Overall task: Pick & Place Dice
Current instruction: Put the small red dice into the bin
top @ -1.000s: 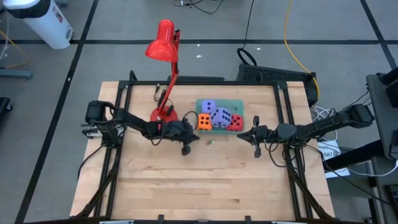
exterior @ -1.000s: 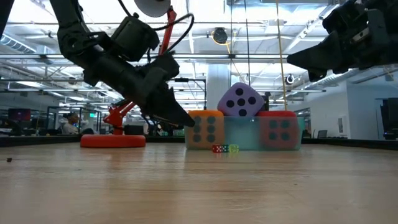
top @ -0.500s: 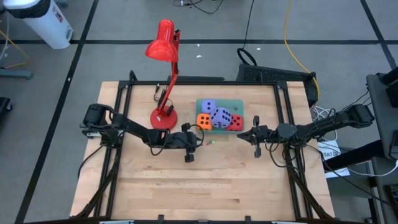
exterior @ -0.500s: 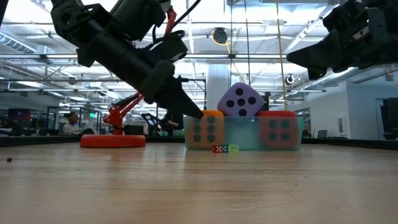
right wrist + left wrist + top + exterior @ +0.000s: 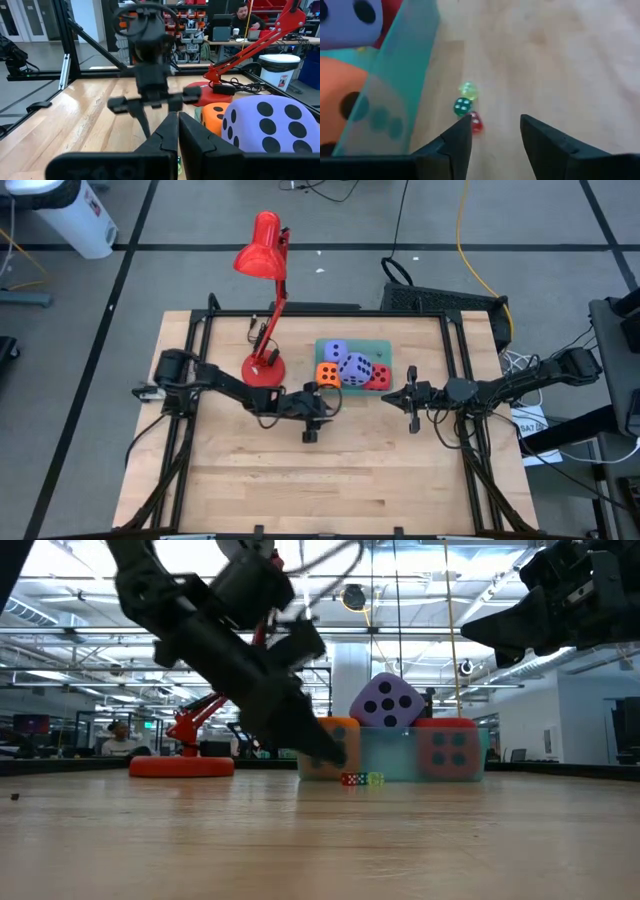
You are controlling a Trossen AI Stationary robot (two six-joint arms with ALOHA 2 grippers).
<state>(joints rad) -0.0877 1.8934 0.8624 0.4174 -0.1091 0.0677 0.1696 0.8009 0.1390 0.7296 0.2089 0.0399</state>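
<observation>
The right tool (image 5: 177, 131) sat pinched shut, facing the left tool (image 5: 159, 117), beside lavender (image 5: 267, 129) and orange (image 5: 216, 116) dice.

I work in a big open lab or workshop hall — behind my wooden table (image 5: 300, 480) run long ceiling lights (image 5: 60, 640), shelving and desks with monitors (image 5: 221, 33), a person (image 5: 245, 12) seated at one, and cables (image 5: 465, 230) trailing over the taped grey floor (image 5: 180, 240).

My end effector (image 5: 492, 131) is black; beside the teal tray (image 5: 390, 95) I see an orange die (image 5: 342, 95) with dark pips, a lavender die (image 5: 345, 20), a pale wood desk (image 5: 560, 60)
</observation>
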